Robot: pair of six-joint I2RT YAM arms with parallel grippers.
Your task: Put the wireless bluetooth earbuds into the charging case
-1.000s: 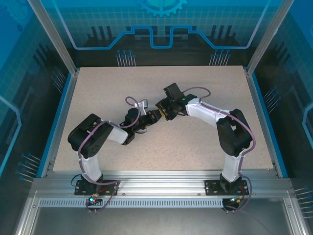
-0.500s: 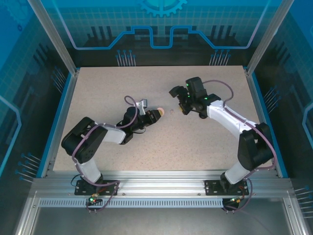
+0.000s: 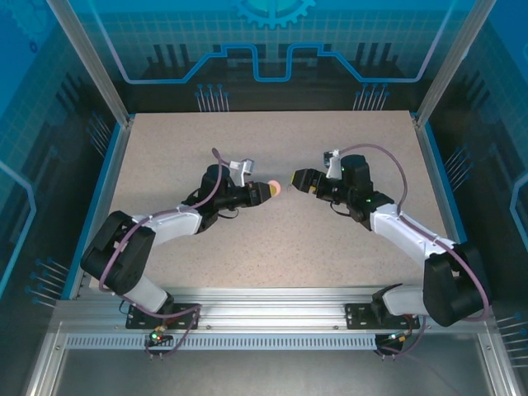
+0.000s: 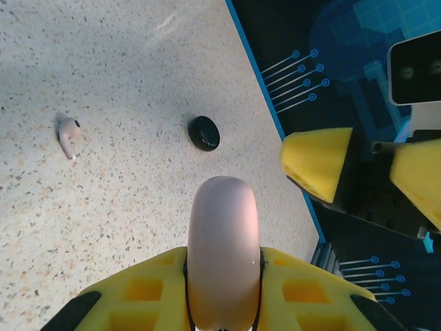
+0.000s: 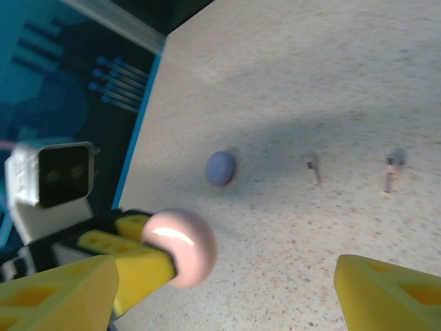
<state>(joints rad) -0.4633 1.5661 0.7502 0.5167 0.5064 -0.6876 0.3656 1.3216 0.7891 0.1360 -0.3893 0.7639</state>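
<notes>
Near the middle of the table (image 3: 165, 247) the two arms face each other, tips close but apart. The left gripper (image 3: 264, 193) is clamped tight on a pink case (image 3: 275, 190), a rounded shell pinched by its flat faces between the yellow fingers (image 4: 145, 289). From the left wrist the case reads as a tall oval whose long axis runs straight out along the fingers, with its free end pointing at the right gripper (image 3: 299, 179). It looks lifted off the surface.

The right gripper stands wide open with nothing in it. Its two yellow fingers (image 4: 317, 162) are spread well apart and level with the case.

Below the left wrist a pale earbud (image 4: 67, 134) lies flat on the speckled top. Its bulb is farther from the camera and its stem nearer, and its long axis runs roughly along the table's blue-trimmed edge. A black case (image 4: 204, 133) lies flat between that earbud and the edge, closer to the edge.

From the right wrist a purple case (image 5: 221, 167) sits flat on the table, not far from a blue-trimmed edge. Beside it, farther from that edge, lie two small earbuds (image 5: 313, 167), apart from each other, with stems roughly parallel. They are too blurred for me to tell which end is the bulb.
</notes>
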